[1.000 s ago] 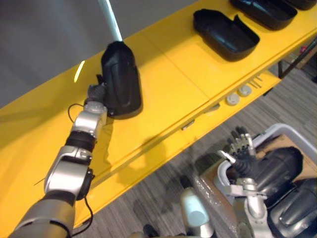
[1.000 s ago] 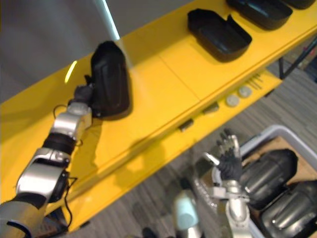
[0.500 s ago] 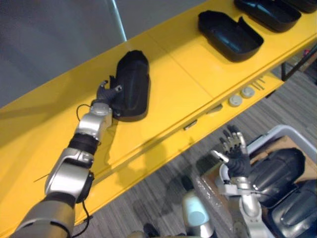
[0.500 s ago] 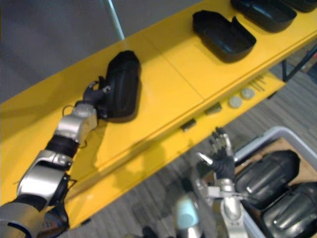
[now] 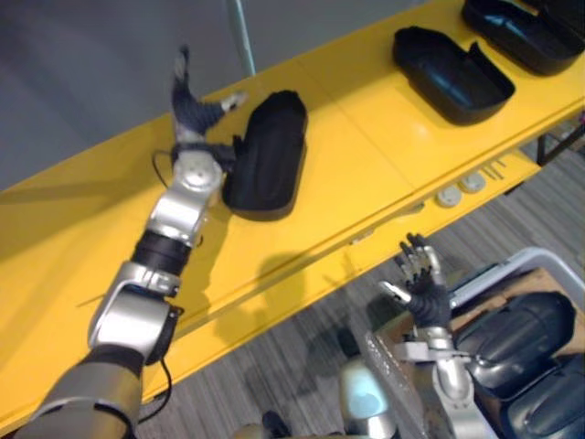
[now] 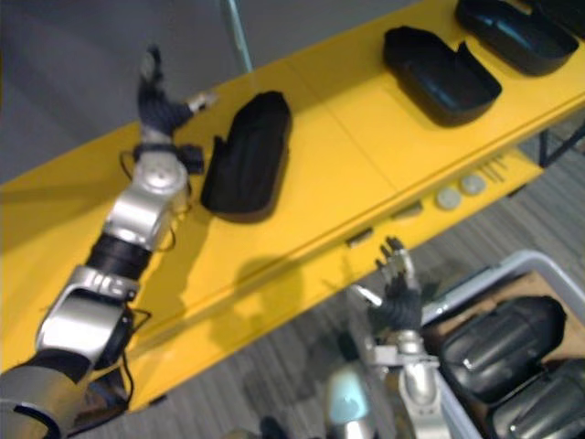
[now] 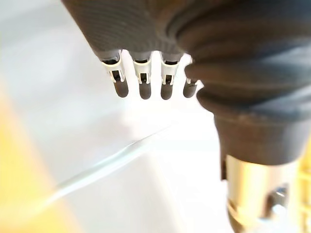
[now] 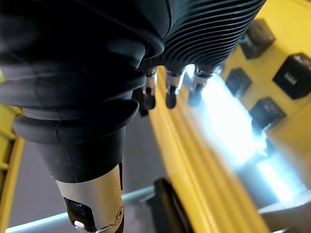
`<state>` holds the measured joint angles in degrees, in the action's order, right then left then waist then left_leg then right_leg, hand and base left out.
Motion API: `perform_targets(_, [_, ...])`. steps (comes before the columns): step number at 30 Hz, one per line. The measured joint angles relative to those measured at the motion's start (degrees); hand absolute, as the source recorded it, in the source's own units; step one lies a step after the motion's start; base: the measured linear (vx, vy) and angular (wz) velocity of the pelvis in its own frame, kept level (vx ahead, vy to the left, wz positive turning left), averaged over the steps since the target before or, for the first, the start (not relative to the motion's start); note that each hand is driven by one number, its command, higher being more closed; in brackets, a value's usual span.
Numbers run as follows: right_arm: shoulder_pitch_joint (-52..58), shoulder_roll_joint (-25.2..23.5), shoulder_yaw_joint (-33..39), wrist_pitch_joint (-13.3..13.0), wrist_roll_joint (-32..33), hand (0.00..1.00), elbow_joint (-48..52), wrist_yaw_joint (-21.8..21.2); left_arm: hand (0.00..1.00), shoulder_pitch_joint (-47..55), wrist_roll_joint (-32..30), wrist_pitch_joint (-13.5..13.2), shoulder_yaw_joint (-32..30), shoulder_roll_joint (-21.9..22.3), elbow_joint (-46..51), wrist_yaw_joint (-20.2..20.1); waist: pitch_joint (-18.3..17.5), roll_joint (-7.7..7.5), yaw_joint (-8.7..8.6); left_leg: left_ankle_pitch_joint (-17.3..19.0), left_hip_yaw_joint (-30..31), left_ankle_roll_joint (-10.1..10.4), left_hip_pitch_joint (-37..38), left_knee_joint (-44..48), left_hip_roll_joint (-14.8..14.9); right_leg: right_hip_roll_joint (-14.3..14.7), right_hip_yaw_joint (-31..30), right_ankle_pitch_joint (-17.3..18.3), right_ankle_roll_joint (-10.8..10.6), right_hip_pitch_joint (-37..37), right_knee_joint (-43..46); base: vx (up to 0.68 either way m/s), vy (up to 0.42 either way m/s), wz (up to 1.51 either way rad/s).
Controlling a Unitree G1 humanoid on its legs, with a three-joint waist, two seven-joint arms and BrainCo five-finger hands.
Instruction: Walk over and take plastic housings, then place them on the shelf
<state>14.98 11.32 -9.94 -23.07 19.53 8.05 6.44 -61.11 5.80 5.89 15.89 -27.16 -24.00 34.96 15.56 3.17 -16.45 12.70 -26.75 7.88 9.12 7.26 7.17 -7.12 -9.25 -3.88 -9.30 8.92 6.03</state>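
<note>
A black plastic housing point(image 5: 270, 155) lies on the yellow shelf point(image 5: 366, 155), its long side running away from me. My left hand point(image 5: 196, 101) is lifted just beside its far left end, open with fingers spread, holding nothing; the left wrist view shows its fingers point(image 7: 141, 82) straight. My right hand point(image 5: 420, 288) hangs open below the shelf's front edge, palm empty, and its fingers point(image 8: 170, 92) also look straight in the right wrist view. Further right on the shelf lie three more black housings point(image 5: 452, 59) point(image 5: 512, 18).
A grey bin point(image 5: 512, 270) at the lower right holds more dark housings point(image 5: 521, 329). Two small round discs point(image 5: 462, 189) sit on the shelf's lower front ledge. A thin pale pole point(image 5: 242, 37) rises behind the shelf, and grey carpet lies below.
My left hand has let go of the housing and lifted clear with fingers spread. The housing is still lying on the shelf. The camera view has shifted.
</note>
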Motion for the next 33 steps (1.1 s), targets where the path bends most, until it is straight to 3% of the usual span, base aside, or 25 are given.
perform_targets(6, [-0.74,0.21,-1.51,-3.51,-0.13,0.0,-0.21,2.36,0.0,0.0,-6.14,0.08,1.03,0.28,2.83,2.28,-2.56,-0.44,-0.03,-0.19,0.9,-0.21,1.21,-0.84,-0.34,-0.48,0.65,0.0,0.0,-1.63,-0.86,0.0,-0.009,0.06])
perform_targets(10, [-6.32,0.64,-1.33,-4.02,2.91,0.0,-0.22,0.11,0.0,1.3,-5.87,-0.32,-0.18,1.25,5.07,5.2,-2.85,-0.66,1.11,-0.51,2.4,-0.4,1.86,-1.25,-0.35,-0.94,2.64,-0.82,0.06,-4.03,-2.56,-0.04,-0.034,0.15])
perform_targets(13, [-13.99,0.6,-1.32,-3.28,6.94,0.0,-2.22,-4.57,0.0,13.31,-5.98,-4.47,-8.78,3.35,20.61,5.53,-4.13,-0.47,2.57,-1.42,4.73,-0.35,1.77,-1.95,-0.17,-1.43,5.03,-1.14,0.11,-5.8,-3.6,-0.02,-0.036,0.36])
perform_targets(16, [-21.27,0.65,0.14,-2.65,6.92,0.0,-6.45,-5.19,0.0,36.79,-6.24,-7.52,-16.18,8.42,37.57,5.25,-4.85,-0.04,7.38,-1.97,9.12,-0.27,1.61,-1.67,0.28,-1.73,9.68,-1.14,0.11,-9.24,-5.01,-0.01,-0.054,0.7])
perform_targets(17, [-23.78,0.46,1.04,-1.58,6.96,0.0,-8.05,-5.11,0.0,46.05,-6.21,-8.78,-18.49,11.02,39.48,4.86,-5.85,-0.18,9.88,-2.25,11.24,-0.17,0.92,-1.43,0.32,-1.89,11.78,-1.22,0.22,-10.45,-5.93,0.0,-0.064,0.89])
perform_targets(18, [-25.14,0.33,1.23,-1.2,7.01,0.0,-9.18,-5.09,0.0,49.89,-6.21,-9.08,-19.61,12.05,39.59,4.77,-6.32,-0.36,11.12,-2.29,12.36,-0.12,0.48,-1.09,0.32,-1.99,13.15,-1.32,0.34,-11.08,-6.36,-0.01,-0.055,0.93])
perform_targets(20, [-32.53,-1.25,1.27,1.66,7.23,0.0,-14.52,-4.82,0.0,60.56,-5.68,-9.08,-24.62,14.59,39.47,4.6,-7.03,-1.39,16.05,-2.36,16.89,0.01,-0.7,0.64,0.59,-2.06,17.44,-1.41,0.47,-13.78,-7.3,0.0,-0.049,0.92])
perform_targets(22, [-39.31,-3.31,1.42,4.42,7.94,0.0,-19.2,-3.13,0.0,65.07,-5.64,-9.16,-28.31,15.36,38.67,2.97,-7.25,-1.76,18.87,-2.47,20.17,0.17,-1.28,1.39,0.68,-2.12,20.76,-1.44,0.51,-16.09,-7.74,-0.02,-0.039,0.87])
perform_targets(25, [-49.26,-6.24,1.41,8.44,8.49,0.0,-28.61,1.34,0.0,70.76,-5.74,-9.14,-32.06,15.74,33.26,0.28,-7.76,-1.95,22.95,-2.57,23.79,0.27,-2.63,1.85,0.24,-2.51,24.01,-1.43,0.52,-18.28,-8.4,-0.04,-0.023,0.59])
perform_targets(29, [-57.11,-6.41,4.47,9.3,9.61,0.0,-41.62,6.65,0.0,75.64,-2.95,-10.15,-35.98,18.36,18.24,-2.56,-7.74,-1.92,27.49,-2.74,27.15,0.22,-4.86,3.02,-0.17,-2.72,26.71,-1.35,0.64,-19.05,-8.56,-0.03,-0.005,0.48])
perform_targets(31, [-59.38,-5.99,7.68,9.26,11.24,0.0,-46.49,8.87,0.0,79.29,-1.85,-12.14,-39.15,21.21,9.01,-3.6,-7.64,-1.82,29.94,-2.85,28.02,0.31,-5.5,3.3,-0.09,-2.55,26.99,-1.24,0.8,-19.16,-8.56,-0.01,0.002,0.18])
perform_targets(33, [-60.25,-5.51,9.62,9.24,11.29,0.0,-48.07,10.68,0.0,82.07,-2.02,-13.62,-39.6,21.91,1.74,-5.24,-7.5,-1.58,30.52,-2.89,28.97,0.41,-6.27,3.68,-0.07,-2.48,28.22,-1.09,1.03,-19.28,-8.56,-0.01,-0.007,0.19])
